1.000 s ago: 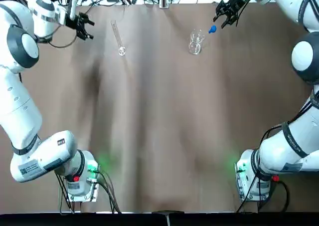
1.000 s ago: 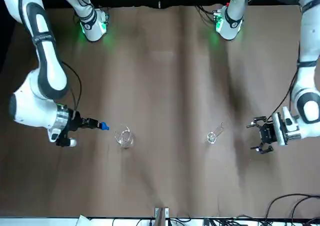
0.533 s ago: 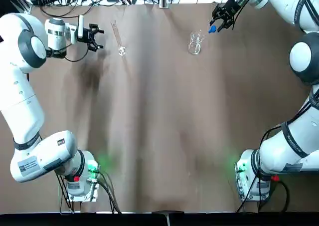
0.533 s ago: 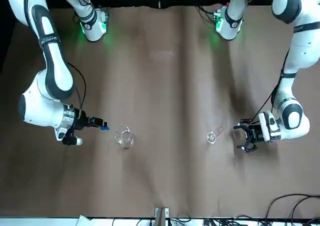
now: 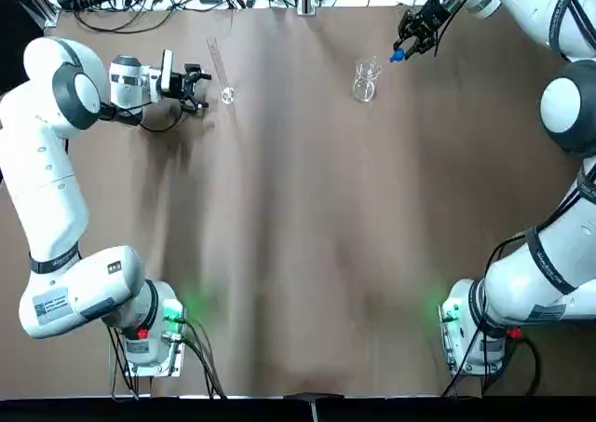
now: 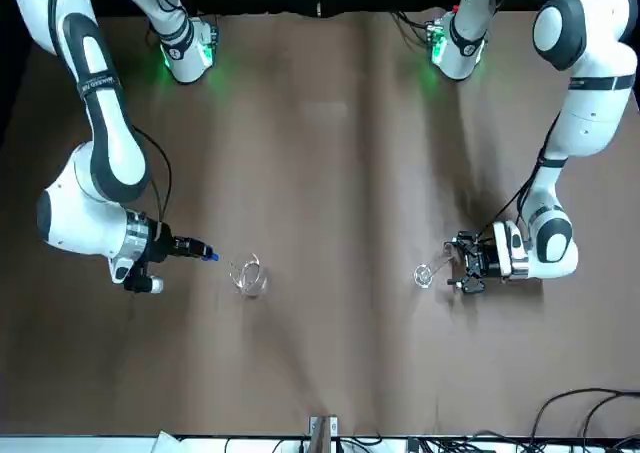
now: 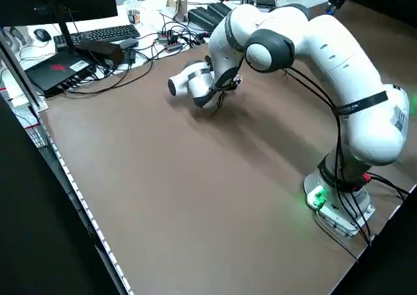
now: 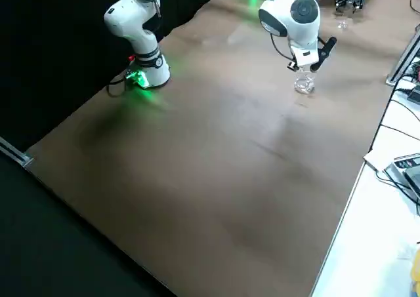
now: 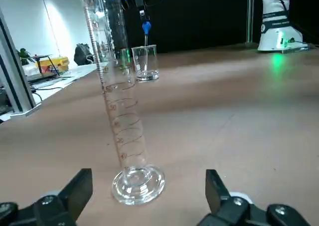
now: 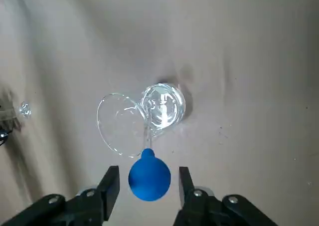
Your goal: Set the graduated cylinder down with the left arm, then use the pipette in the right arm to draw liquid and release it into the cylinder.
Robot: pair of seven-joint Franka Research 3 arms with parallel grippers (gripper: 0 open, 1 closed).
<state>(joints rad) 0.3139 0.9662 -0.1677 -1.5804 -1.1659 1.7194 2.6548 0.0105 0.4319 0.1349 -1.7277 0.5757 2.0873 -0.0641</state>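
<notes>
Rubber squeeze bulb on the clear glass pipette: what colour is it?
The rubber bulb is bright blue, showing best in the right wrist view.

White jointed shells, left of frame (image 5: 56, 217) | grey joint rings | black cables, lower right (image 5: 507, 254) | green-lit bases | red buttons

Soft shadows streak the brown desk (image 5: 307, 254) — green glows spill near both arm bases; white glare brightens the left wrist view's upper left.
</notes>
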